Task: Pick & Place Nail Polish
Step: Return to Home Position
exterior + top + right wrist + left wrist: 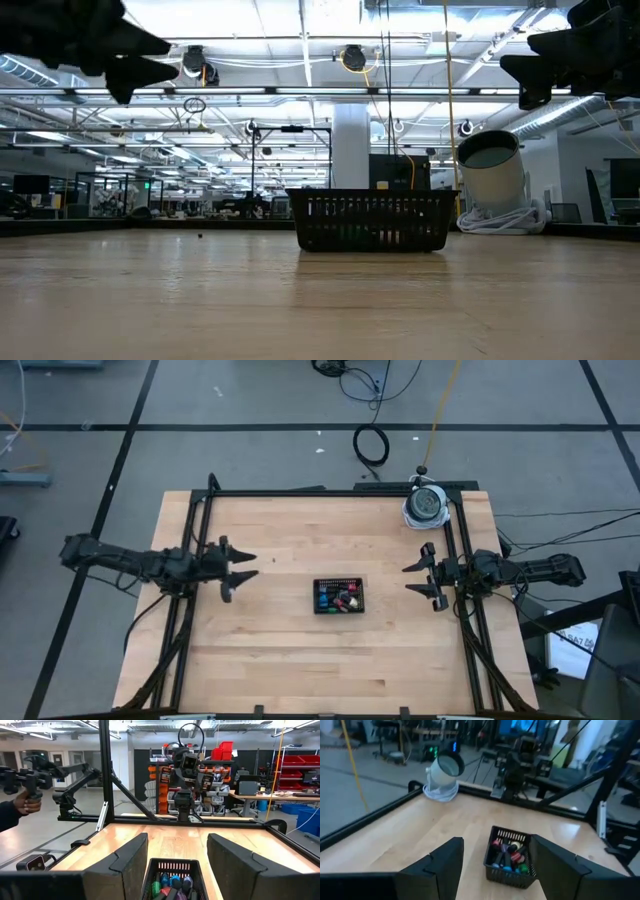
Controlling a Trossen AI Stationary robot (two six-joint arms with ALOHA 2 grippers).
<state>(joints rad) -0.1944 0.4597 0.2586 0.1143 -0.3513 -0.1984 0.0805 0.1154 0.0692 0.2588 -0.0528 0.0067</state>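
Several nail polish bottles (340,600) in red, blue, green and pink lie in a small black mesh tray (357,582) at the middle of the wooden table. The left wrist view shows the bottles (509,854) in the tray (506,877), and so does the right wrist view: bottles (172,884), tray (150,879). My left gripper (247,565) stands open above the table, left of the tray and pointing level toward it. My right gripper (410,578) stands open on the tray's right, also raised and facing it. Neither has anything between its fingers.
A white cylindrical device (425,505) on a coiled white cord stands at the far right corner. Black frame rails (330,492) run along the table's far, left and right edges. Beyond the table, a person's hand (22,802) holds a black handle.
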